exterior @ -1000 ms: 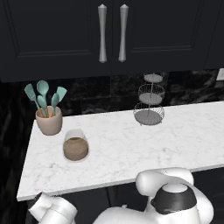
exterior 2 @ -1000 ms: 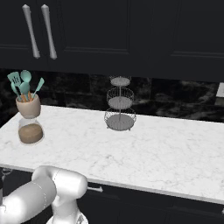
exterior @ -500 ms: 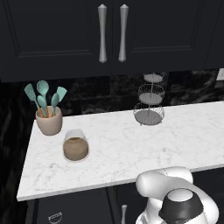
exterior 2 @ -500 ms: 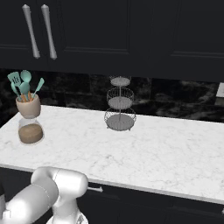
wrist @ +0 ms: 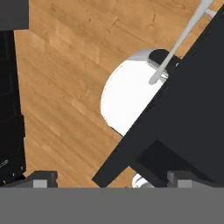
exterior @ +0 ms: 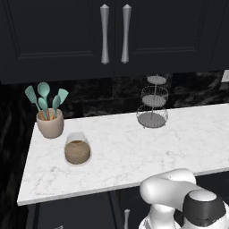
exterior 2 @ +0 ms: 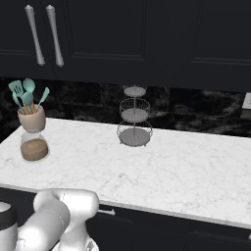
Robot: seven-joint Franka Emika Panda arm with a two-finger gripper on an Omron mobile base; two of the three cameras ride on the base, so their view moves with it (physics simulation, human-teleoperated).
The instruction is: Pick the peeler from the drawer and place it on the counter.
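The arm is folded down below the counter (exterior: 134, 152), its hand somewhere at the black cabinet fronts under the marble edge. In the hand view the gripper (wrist: 109, 177) has its two finger tips set wide apart with nothing between them, looking past a black panel edge with a long grey handle (wrist: 179, 41) down to a wooden floor (wrist: 65, 78).

I cannot find the peeler anywhere; I judge it is still inside the drawer, and from these angles I cannot tell which black front that drawer is, only that it is pulled out.

To do this step well, the hand should, I think, keep its jaws spread, square itself to the drawer front rather than the tall door, and reach down into the open drawer so the fingers close across the peeler, not beside it.

The two base views give what the hand view lacks: the marble top with a crock of teal spatulas (exterior: 48, 114), a glass jar of brown stuff (exterior: 78, 149) just in front of it, and a three-tier wire stand (exterior: 153, 103) well apart by the backsplash, leaving broad bare marble for setting the tool down. The hand view alone shows the floor
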